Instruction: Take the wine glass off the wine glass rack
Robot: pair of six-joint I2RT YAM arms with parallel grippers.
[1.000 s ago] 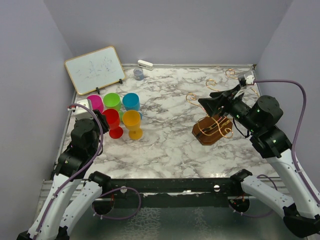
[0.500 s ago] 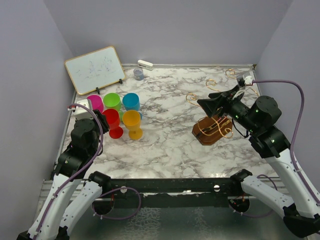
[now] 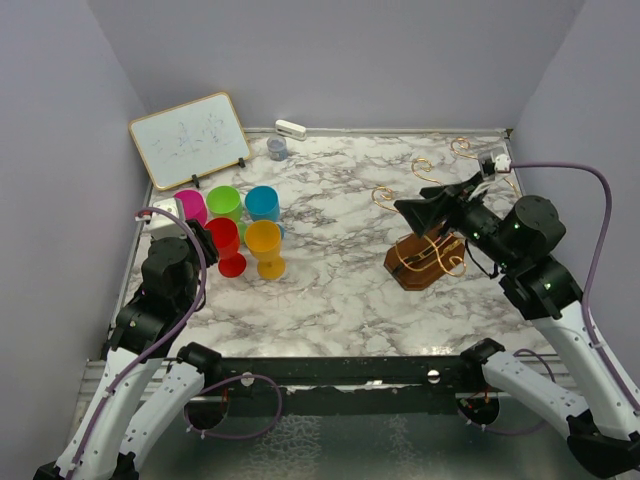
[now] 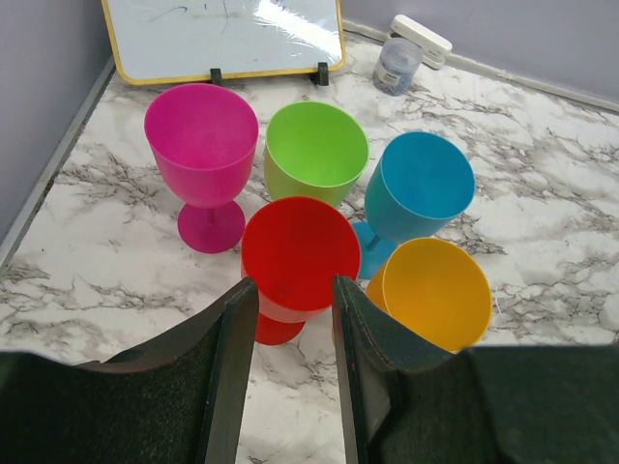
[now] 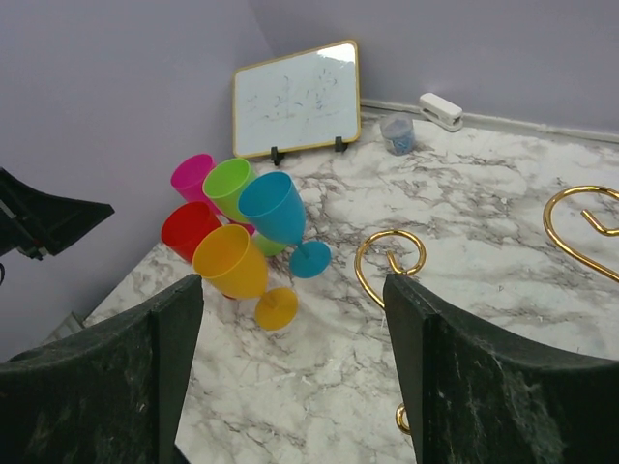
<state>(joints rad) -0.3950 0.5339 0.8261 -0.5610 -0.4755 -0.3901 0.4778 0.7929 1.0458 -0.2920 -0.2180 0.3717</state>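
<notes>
Several plastic wine glasses stand upright in a cluster on the marble table at the left: pink (image 3: 190, 207), green (image 3: 224, 202), blue (image 3: 263, 203), red (image 3: 224, 240) and yellow (image 3: 265, 245). The wine glass rack (image 3: 425, 262), a brown wooden block with curling gold wire arms (image 5: 389, 261), stands at the right with no glass on the arms that show. My right gripper (image 3: 418, 206) hovers open above the rack, pointing left, nothing between its fingers. Just short of the red glass (image 4: 300, 251), my left gripper (image 4: 290, 287) is open with the glass lined up between its fingers.
A whiteboard (image 3: 190, 138) leans at the back left. A small grey jar (image 3: 277, 148) and a white stapler (image 3: 291, 129) sit at the back wall. Purple walls close in the table on three sides.
The right gripper's jaws have spread a little wider. The left arm and the glasses have not moved.
</notes>
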